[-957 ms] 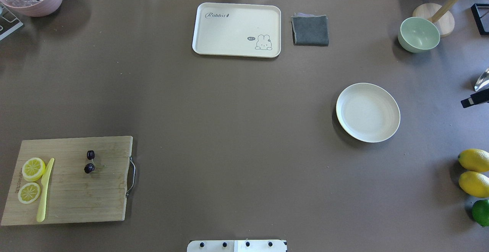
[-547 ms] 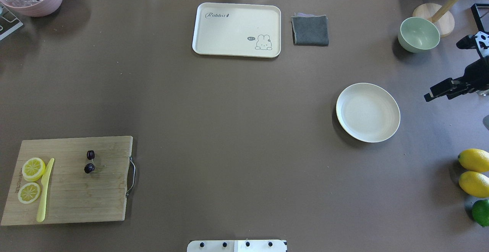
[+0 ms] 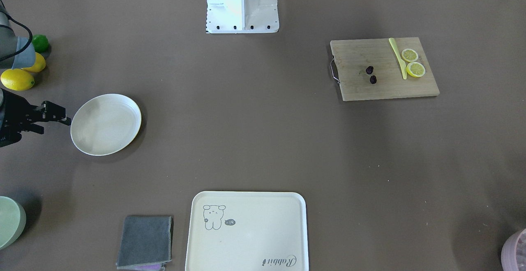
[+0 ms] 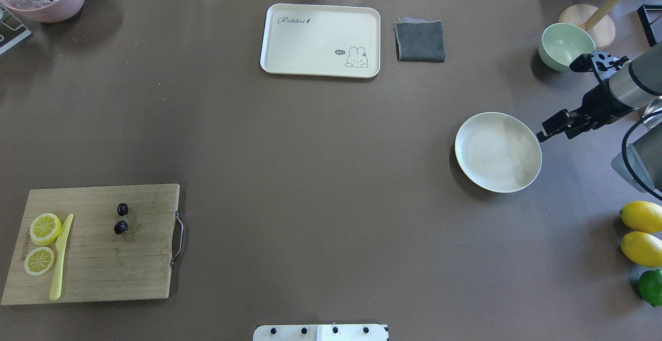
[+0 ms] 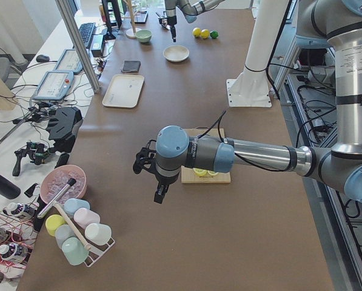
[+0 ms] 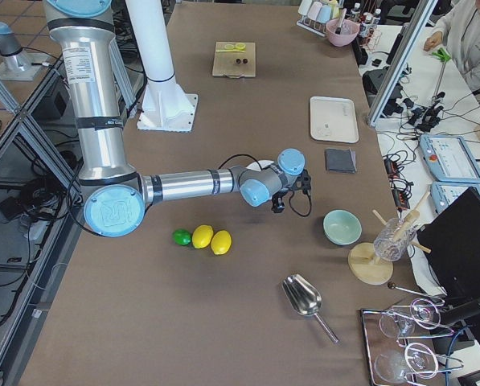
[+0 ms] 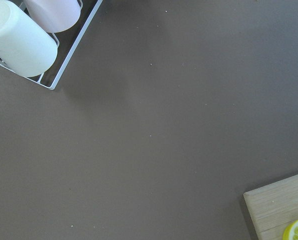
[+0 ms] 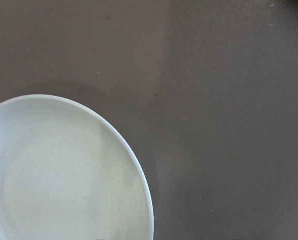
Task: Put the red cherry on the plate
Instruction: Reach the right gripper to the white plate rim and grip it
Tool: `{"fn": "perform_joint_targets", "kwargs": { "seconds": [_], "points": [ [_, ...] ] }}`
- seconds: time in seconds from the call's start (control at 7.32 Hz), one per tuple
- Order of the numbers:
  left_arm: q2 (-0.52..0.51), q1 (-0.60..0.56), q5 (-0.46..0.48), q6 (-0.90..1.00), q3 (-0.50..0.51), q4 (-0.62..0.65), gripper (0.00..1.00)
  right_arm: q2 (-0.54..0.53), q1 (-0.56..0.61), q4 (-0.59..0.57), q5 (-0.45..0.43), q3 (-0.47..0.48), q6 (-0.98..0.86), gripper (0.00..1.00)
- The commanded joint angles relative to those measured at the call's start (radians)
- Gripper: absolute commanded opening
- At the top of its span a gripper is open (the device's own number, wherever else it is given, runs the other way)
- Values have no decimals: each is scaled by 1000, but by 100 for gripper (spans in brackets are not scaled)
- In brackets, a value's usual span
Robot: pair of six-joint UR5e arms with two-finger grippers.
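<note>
Maroon red cherry (image 4: 120, 227) lies on the wooden board (image 4: 103, 268) at 8 o'clock. The tray (image 4: 320, 28) reads "Rabbit". The right gripper (image 4: 543, 134), parted and empty, hangs at the plate's (image 4: 496, 154) 2 o'clock rim. Left gripper (image 5: 159, 195): empty; open or closed, cannot tell.

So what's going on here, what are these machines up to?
Two robot arms are meant to put the red cherry on the plate, but nothing is picked up yet. The cherry lies on the wooden cutting board, far from the empty plate. The right hand hovers open beside the plate's rim; the left hand hangs over bare table near the board.
</note>
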Motion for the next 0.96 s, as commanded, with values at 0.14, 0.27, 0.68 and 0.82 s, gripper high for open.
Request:
{"fn": "perform_joint_targets", "kwargs": {
  "seconds": [0.14,0.27,0.68,0.82],
  "points": [
    [0,0,-5,0,-1,-5,98,11,-45,0,-24,-9,3,82],
    [0,0,-17,0,1,-5,98,14,-50,0,-26,-29,2,75],
    [0,0,-22,0,-1,-5,98,25,-52,0,-25,-29,5,4],
    [2,2,-21,0,-5,-4,98,23,-52,0,-18,-22,13,0]
  ]
}}
